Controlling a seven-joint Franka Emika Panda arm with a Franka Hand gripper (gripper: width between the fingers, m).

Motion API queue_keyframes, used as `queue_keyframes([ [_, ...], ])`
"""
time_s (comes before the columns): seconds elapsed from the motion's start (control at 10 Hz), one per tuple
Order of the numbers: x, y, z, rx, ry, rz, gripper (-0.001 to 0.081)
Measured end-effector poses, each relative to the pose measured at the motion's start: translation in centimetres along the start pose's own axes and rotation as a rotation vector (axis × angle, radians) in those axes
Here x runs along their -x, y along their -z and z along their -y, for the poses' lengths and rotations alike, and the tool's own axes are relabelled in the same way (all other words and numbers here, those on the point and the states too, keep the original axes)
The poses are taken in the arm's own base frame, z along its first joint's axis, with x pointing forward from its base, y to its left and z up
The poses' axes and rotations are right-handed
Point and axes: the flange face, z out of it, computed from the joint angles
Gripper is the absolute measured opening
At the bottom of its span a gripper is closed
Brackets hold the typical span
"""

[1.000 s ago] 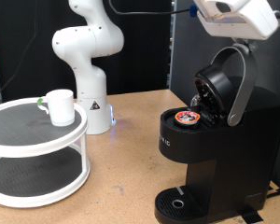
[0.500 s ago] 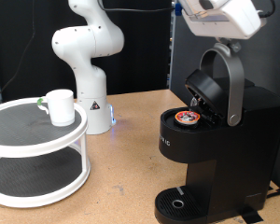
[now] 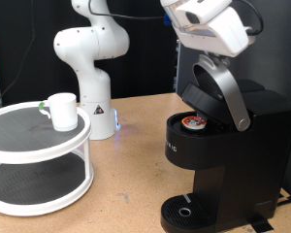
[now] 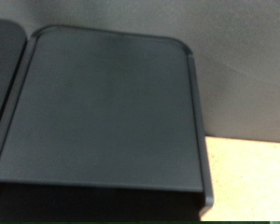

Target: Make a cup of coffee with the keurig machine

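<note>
The keurig machine stands black and boxy at the exterior view's right. Its lid is half lowered over the open pod chamber, where a small pod with a reddish top sits. My gripper is above the machine, on the top of the silver-grey arched lid handle; its fingers are hidden by the white hand. The cup, a plain white mug, stands on the top tier of a round white shelf at the left, far from the gripper. The wrist view shows a dark flat panel.
The white arm base stands behind the shelf on the wooden table. The machine's round drip tray at the bottom holds nothing. A black panel rises behind the machine. A strip of wooden table shows in the wrist view.
My gripper has moved to the exterior view's left with the lid handle. The handle has swung forward and the lid has come down closer over the pod.
</note>
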Motion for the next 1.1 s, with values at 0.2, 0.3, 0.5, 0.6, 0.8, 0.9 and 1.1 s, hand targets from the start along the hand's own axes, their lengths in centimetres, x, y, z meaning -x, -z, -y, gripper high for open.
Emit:
queue_keyframes([
  [0.2,0.7,0.2,-0.7,-0.004,0.003,0.003,0.0004],
  [0.3,1.0,0.3,-0.9,-0.008,0.006,0.006,0.0004],
  [0.5,1.6,0.6,-1.4,-0.017,0.023,0.016,0.0004],
  [0.6,2.0,0.7,-1.6,-0.019,0.035,0.024,0.0004],
  [0.8,2.7,0.7,-2.1,-0.016,0.063,0.05,0.0004],
  [0.9,3.5,0.7,-2.5,-0.011,0.077,0.069,0.0004],
  [1.1,5.1,0.3,-3.3,-0.011,0.099,0.096,0.0004],
])
